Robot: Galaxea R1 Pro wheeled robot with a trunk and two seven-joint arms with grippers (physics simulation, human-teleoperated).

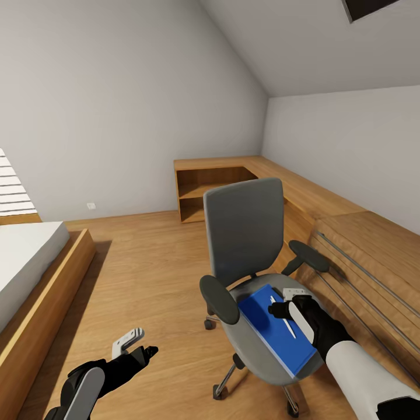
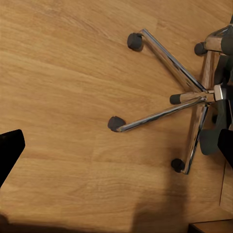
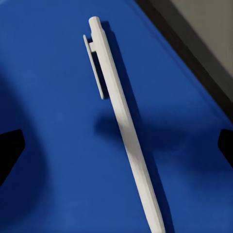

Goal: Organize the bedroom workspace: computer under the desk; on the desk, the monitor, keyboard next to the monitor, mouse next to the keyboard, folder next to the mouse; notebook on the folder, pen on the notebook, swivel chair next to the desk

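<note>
At lower right of the head view, the folder (image 1: 277,331) and pen (image 1: 284,318) are seen unmoved on the swivel chair (image 1: 248,256), the right gripper (image 1: 290,305) poised above with jaws parted, the left gripper (image 1: 133,345) likewise spread and empty.

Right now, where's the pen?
The pen lies flat on the blue folder on the swivel chair seat, at the head view's lower right, directly under the right gripper.

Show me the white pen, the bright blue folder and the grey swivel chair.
White pen (image 3: 124,126), right wrist view, mid-barrel.
Bright blue folder (image 1: 265,326), head view, bare cover.
Grey swivel chair (image 1: 245,227), head view, backrest.
</note>
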